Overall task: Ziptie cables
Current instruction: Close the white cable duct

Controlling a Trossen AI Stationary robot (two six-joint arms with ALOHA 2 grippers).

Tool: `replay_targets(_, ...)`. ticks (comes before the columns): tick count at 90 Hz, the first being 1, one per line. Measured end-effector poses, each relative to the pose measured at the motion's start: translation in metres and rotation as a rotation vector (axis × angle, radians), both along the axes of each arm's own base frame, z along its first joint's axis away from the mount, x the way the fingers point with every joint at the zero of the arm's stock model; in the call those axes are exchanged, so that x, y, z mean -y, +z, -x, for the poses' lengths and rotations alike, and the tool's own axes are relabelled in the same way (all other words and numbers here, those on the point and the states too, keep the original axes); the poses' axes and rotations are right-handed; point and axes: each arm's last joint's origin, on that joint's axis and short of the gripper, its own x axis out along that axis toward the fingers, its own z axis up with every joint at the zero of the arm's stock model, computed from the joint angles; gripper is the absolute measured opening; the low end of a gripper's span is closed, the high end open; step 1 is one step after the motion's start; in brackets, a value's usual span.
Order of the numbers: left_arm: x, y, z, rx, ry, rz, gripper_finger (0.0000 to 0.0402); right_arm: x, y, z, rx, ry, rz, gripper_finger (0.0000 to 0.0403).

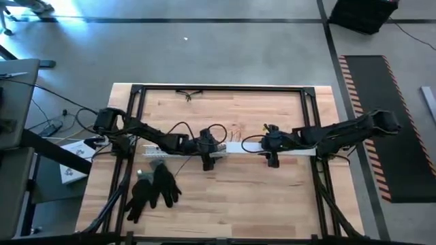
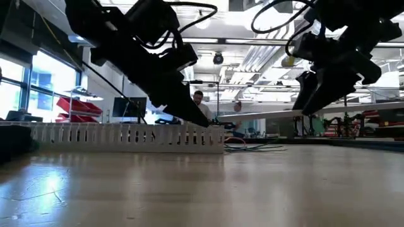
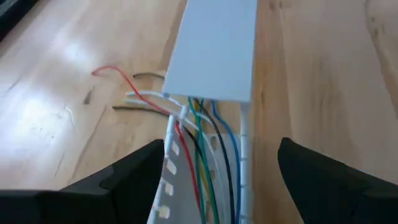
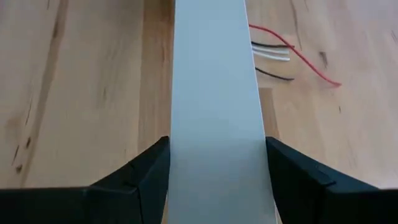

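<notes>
- A pair of black gloves [image 1: 155, 188] lies on the wooden bench [image 1: 225, 204] at its left front, well apart from the work.
- The left claw [image 3: 217, 180] hangs over the open end of the white slotted cable channel [image 2: 126, 135], its fingers spread wide to either side of the channel walls and gripping nothing.
- The cables [image 3: 202, 155], red, green, black, blue and white, lie along the inside of the channel; a few loose ends spill out sideways onto the bench where the flat grey-white channel cover [image 3: 214, 50] begins.
- The right claw [image 4: 214, 177] straddles that cover farther right; its fingers stand close at both edges, but whether they press it I cannot tell. In the low view the cover looks lifted clear of the bench at this end.
- The step in hand seems to be handling the cover rather than tying: no zip tie shows anywhere.
- Next, the wires probably need to be gathered into one bundle, stray ends tucked in, before any tie can go round.
</notes>
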Motion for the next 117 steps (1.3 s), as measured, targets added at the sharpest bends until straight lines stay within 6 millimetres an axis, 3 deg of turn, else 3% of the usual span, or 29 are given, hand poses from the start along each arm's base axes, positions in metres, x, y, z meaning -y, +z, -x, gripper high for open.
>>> replay_targets(36,-0.009,-0.019,-0.012,0.042,-0.025,-0.046,0.0294,0.002,0.009,0.007,0.032,-0.005,-0.011,0.0204)
replay_targets(67,-0.008,-0.007,-0.011,0.078,0.010,-0.080,0.0294,0.003,0.015,0.010,0.061,-0.001,0.009,0.0204)
replay_targets(90,-0.024,-0.016,-0.015,0.094,0.008,-0.045,0.0294,0.003,0.027,0.017,0.133,-0.002,0.005,0.0204)
replay_targets(117,-0.025,-0.035,-0.020,0.100,-0.020,-0.023,0.0294,0.003,0.027,0.018,0.131,-0.010,-0.010,0.0204)
